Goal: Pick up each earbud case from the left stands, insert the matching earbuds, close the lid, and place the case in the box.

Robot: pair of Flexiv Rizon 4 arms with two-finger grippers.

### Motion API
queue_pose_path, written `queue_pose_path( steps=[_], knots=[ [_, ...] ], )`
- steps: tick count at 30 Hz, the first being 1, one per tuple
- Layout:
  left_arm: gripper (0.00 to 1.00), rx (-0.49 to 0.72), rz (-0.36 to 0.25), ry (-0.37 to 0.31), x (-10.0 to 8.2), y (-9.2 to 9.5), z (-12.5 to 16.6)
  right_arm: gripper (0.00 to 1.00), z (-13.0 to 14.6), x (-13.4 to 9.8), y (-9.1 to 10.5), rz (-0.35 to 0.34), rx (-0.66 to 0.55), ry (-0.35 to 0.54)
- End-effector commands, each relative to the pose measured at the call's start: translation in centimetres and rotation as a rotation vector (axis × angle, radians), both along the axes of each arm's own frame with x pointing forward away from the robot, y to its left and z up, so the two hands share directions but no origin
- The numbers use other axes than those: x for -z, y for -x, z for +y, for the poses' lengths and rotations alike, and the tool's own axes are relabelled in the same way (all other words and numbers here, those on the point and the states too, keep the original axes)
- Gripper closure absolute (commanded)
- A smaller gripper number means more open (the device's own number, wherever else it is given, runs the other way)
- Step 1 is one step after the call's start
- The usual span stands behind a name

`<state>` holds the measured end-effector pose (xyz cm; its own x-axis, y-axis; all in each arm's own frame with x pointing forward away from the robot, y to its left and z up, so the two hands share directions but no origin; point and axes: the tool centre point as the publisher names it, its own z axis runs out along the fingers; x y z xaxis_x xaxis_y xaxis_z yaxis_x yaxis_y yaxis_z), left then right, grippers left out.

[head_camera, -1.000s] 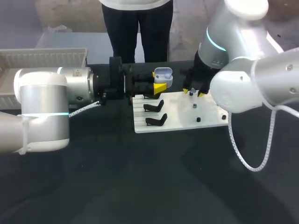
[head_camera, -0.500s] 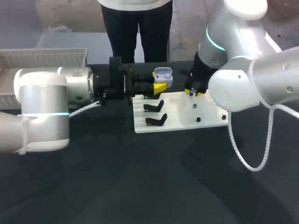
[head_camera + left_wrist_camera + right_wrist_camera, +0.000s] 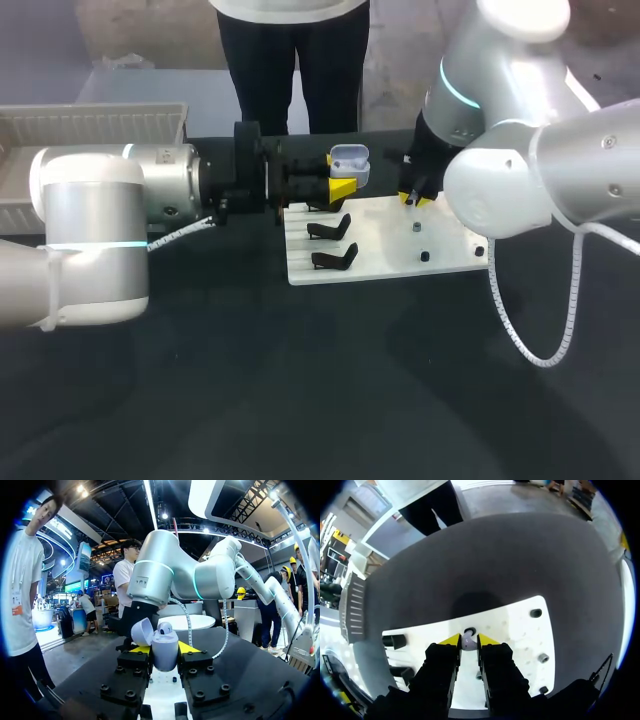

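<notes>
While the left gripper is clamping the case from two sides with its yellow tips, the case is hanging upright in the air over the far left corner of the board. Seen from the left wrist, the lid is standing open and tipped back, and one seated bud is showing at the case's mouth, which is facing up.

Coming in from the right, the right gripper is hanging over the far part of the board, well apart from the case. In the right wrist view its fingers are standing close together and pinching a small pale earbud between the tips, just beside a round socket in the board. Three more sockets are lying along the board's right side.

Three black stands are sitting on the board's left part, one nearer than the next, all with nothing on them. At the table's far left, the white ribbed box is sitting behind the left arm.
</notes>
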<state>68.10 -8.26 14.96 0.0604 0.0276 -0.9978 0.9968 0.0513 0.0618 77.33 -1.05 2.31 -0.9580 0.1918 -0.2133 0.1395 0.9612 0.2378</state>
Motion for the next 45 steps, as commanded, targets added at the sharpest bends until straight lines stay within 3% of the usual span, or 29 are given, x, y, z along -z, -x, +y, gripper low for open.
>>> queue_pose_path(
  steps=[1, 12, 28, 36, 45],
  knots=[
    [1.00, -0.006, -0.005, 0.005, 0.1, 0.1, 0.0, 1.00, -0.1, -0.4, 0.1, 0.004, 0.000, 0.003],
    [1.00, -0.006, -0.005, 0.005, 0.1, 0.1, 0.0, 1.00, -0.9, -4.8, 2.4, 0.021, -0.047, 0.011],
    [1.00, -0.006, -0.005, 0.005, 0.1, 0.1, 0.0, 1.00, -1.6, -13.5, 9.3, 0.013, -0.194, 0.073],
    [1.00, -0.006, -0.005, 0.005, 0.1, 0.1, 0.0, 1.00, -0.9, -15.9, 12.4, 0.044, -0.273, 0.130],
    [1.00, -0.006, -0.005, 0.005, 0.1, 0.1, 0.0, 1.00, 1.7, -18.0, 14.1, 0.043, -0.385, 0.152]
  ],
)
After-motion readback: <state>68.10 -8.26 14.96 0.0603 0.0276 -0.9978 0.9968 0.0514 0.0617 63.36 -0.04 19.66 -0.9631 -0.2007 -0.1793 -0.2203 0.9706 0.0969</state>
